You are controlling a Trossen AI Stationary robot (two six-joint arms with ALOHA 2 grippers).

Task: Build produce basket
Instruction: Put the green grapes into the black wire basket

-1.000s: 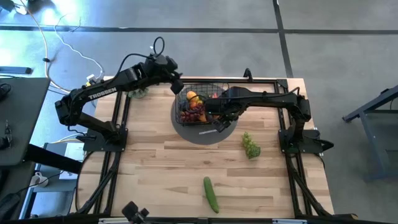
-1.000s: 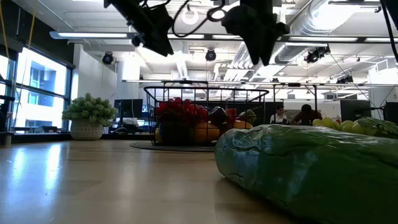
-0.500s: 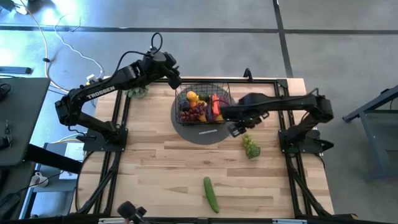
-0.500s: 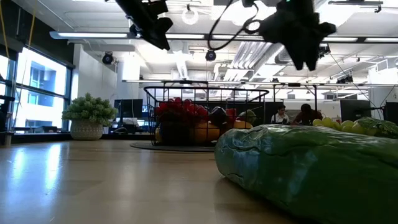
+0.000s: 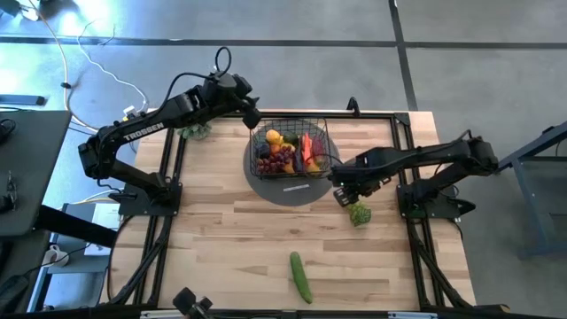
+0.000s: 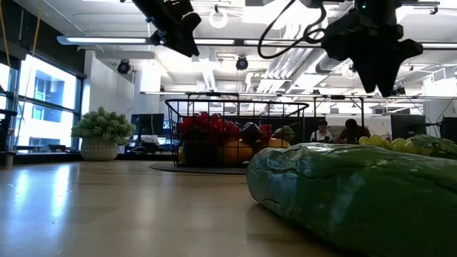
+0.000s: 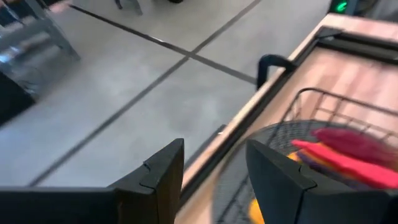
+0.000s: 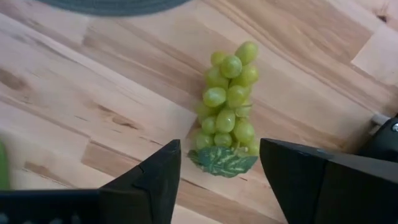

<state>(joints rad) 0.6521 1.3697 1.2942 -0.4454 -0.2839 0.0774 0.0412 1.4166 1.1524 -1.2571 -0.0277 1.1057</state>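
Right pincer (image 5: pixel 347 197) hangs above the green grapes (image 5: pixel 358 213), fingers apart with nothing between them, and in the right wrist view the bunch (image 8: pixel 228 99) lies on the bare worktop (image 5: pixel 230 239) just ahead of the two dark fingers, a small leaf at its near end. Left pincer (image 5: pixel 254 123) waits over the far left corner of the basket (image 5: pixel 323 133), fingers apart and empty as well. That basket sits on a grey round disc (image 5: pixel 257 182) at the far middle of the worktop and already holds purple grapes, an orange fruit and a red chilli; the green bunch lies just beside the disc toward the right arm, and a cucumber (image 5: pixel 301 276) lies well apart, near the front edge. By the look of it the grapes are light moulded plastic, lumpy and probably a little slick, so the rounded berries may squirm out of a shallow pinch. A grip across the thick middle of the cluster, fingers set on either side of its long axis, seems safest; taking the thin leaf end would likely let the bunch swing or slip on the way to the basket.
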